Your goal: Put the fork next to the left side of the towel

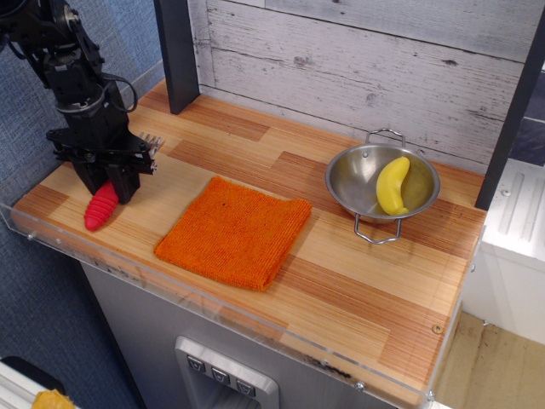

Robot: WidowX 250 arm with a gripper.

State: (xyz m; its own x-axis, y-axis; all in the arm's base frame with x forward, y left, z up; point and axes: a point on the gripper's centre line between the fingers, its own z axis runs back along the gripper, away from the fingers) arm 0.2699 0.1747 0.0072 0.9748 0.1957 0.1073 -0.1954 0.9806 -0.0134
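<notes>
The fork shows its red-pink ribbed handle [100, 207] at the front left of the wooden counter, and its silver tines [152, 141] stick out behind the gripper. My black gripper [116, 181] is shut on the fork's middle and hides that part. It holds the fork slanted, low over the counter. I cannot tell if the handle touches the wood. The orange towel [234, 230] lies flat in the middle of the counter. The fork is to the left of the towel's left side, about a hand's width away.
A steel bowl [351, 177] with a yellow banana [392, 185] in it stands at the back right. A dark post [176, 53] rises at the back left. A clear plastic lip [51, 239] runs along the counter's front edge.
</notes>
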